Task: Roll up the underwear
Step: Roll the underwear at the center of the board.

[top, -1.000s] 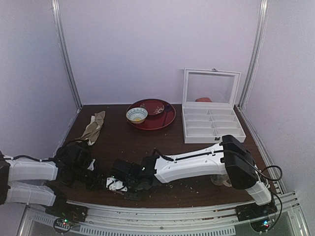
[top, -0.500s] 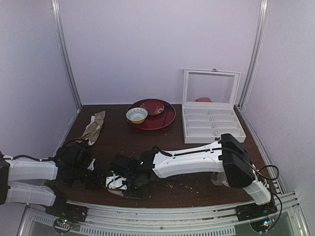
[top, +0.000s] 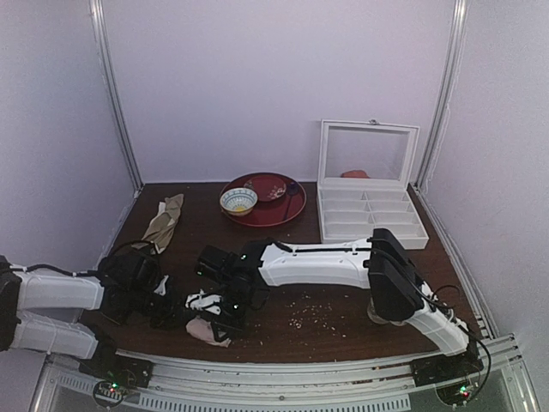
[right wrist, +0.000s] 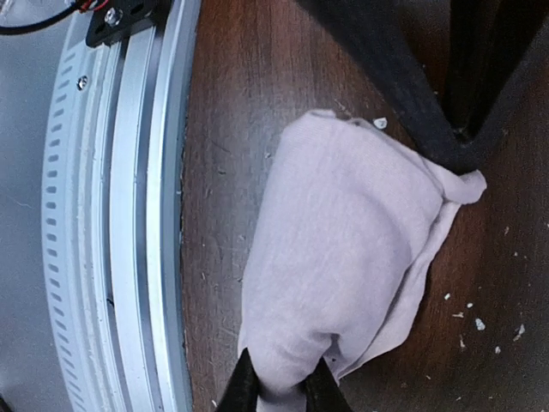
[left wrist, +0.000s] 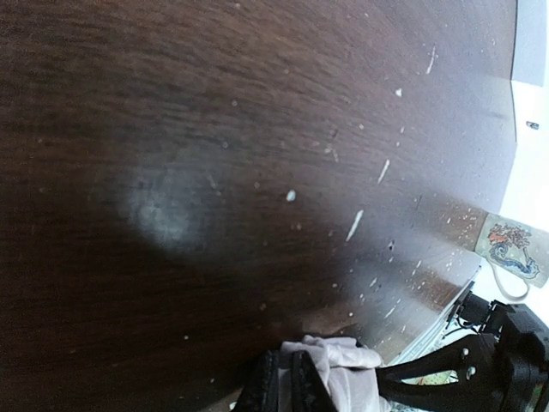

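- Dark brown table (top: 214,245) carries the underwear (right wrist: 343,249), a pale pink bundle bunched up at the lower left of the overhead view, just beside the metal rail (right wrist: 129,215) along the near edge.
- My right gripper (right wrist: 279,390) is clenched on one end of the bundle, with fabric pinched between the two fingertips at the bottom of my right wrist view.
- My left gripper (left wrist: 285,382) has its fingers drawn close together at the opposite corner of the fabric; whether they actually nip it I cannot tell.
- Pale crumbs (top: 313,311) lie scattered on the wood to the right of the bundle.
- A patterned mug (left wrist: 512,249) shows at the right edge of my left wrist view, well apart from the fabric.
- Higher in the overhead view are a beige cloth (top: 163,221) on the left, a small bowl (top: 238,200) on a red plate (top: 279,210) in the middle, and a white compartment box (top: 369,219) with its lid raised on the right.
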Robot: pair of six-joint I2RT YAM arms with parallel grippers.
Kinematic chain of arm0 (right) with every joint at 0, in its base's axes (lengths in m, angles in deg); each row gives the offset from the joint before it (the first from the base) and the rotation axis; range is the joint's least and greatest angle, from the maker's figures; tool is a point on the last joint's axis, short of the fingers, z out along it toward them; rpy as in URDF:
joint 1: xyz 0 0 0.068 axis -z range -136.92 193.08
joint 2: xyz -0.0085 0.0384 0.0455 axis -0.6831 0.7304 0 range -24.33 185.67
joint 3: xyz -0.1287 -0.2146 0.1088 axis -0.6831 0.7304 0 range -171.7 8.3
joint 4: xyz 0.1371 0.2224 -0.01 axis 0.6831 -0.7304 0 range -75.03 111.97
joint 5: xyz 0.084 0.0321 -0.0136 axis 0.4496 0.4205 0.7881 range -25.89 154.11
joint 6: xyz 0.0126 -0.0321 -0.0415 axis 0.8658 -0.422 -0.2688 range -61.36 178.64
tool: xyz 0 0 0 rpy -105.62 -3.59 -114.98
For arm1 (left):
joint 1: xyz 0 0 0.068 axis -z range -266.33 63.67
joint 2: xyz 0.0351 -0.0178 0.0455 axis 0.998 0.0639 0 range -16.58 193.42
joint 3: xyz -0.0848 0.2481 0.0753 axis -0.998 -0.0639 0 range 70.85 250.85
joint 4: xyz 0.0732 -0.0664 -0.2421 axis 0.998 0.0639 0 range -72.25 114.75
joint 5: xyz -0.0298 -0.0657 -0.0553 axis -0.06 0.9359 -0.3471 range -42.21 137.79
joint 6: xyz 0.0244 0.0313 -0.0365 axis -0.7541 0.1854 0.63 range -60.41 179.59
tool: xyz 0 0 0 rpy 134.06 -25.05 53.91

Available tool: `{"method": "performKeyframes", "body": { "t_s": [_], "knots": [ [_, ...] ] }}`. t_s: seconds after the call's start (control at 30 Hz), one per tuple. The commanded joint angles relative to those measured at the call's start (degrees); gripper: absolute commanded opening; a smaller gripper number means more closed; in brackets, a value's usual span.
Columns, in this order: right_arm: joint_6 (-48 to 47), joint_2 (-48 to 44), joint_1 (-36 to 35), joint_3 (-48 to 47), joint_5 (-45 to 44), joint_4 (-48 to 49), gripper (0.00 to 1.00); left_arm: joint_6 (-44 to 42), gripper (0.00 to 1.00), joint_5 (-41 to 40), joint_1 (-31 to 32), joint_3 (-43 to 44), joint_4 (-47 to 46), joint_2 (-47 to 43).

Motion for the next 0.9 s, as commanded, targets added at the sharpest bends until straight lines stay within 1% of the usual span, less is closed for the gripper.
{"method": "performKeyframes", "body": {
  "t_s": [0.0, 0.1, 0.2, 0.33, 0.37, 0.43, 0.57, 0.73, 0.87],
  "knots": [
    [5.01, 5.81, 1.5, 0.38, 7.98, -7.57, 0.0, -1.73, 0.13, -2.07, -0.36, 1.24, 1.86, 0.09],
    [7.91, 6.58, 2.82, 0.75, 9.9, -7.29, 0.0, -2.65, 0.13, -2.93, -0.41, 2.33, 3.87, -0.63],
    [11.06, 6.45, 3.9, 2.5, 11.6, -4.99, 0.0, -3.34, 0.13, -3.53, -0.45, 3.41, 5.51, -1.08],
    [13.3, 5.2, 4.27, 5.41, 11.45, -2.29, 0.0, -4.6, 0.13, -5.28, -0.98, 4.83, 10.04, -2.8],
    [13.74, 4.97, 4.28, 6.0, 11.36, -1.76, 0.0, -4.91, 0.14, -6.01, -1.41, 6.94, 12.38, -3.94],
    [14.32, 4.93, 4.28, 6.36, 11.75, -1.53, 0.0, -5.34, 0.14, -7.42, -1.98, 8.25, 16.04, -6.68],
    [15.98, 5.66, 4.37, 5.91, 12.01, -1.37, 0.0, -5.42, 0.19, -10.86, -2.51, 10.44, 23.47, -13.07],
    [19.86, 7.17, 5.03, 4.24, 12.22, -1.23, 0.0, -1.79, 0.21, -9.61, -2.5, 8.12, 26.02, -18.75],
    [23.78, 7.61, 5.39, 4.65, 12.46, 0.77, 0.0, 2.53, 0.21, -7.72, -2.5, 4.13, 24.78, -23.44]
  ]
}}
